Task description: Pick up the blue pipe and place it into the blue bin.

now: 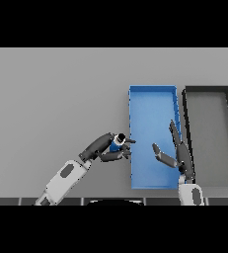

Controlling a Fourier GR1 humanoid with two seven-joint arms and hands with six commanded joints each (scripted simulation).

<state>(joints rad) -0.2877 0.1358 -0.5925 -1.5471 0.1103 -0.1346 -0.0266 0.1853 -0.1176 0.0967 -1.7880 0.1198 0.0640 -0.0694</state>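
Plain grey bench [51,94], matte, flat, no markings, filling most of the view; no walls or room visible beyond it. Left hand [107,147] dark, fingers and thumb curled round the blue pipe [117,143], a short cylinder, blue body with a dark open end facing up, held off the bench surface as far as can be told. Just right of that hand, nearly touching its fingertips: left wall of the blue bin [152,99], a long rectangular tray, smooth blue floor, thin raised rim, long axis running away from the robot. Pipe outside the bin, just beside its left rim near the closer end. Right hand [177,155] over the right part of the blue bin's near end, fingers straight and spread, thumb out toward the left hand, holding nothing. Directly right of the right hand: dark bin [185,118], same long rectangular shape, black rim, grey floor, side by side with the blue bin, walls nearly touching. White and grey forearms behind both hands, glossy hard shells.
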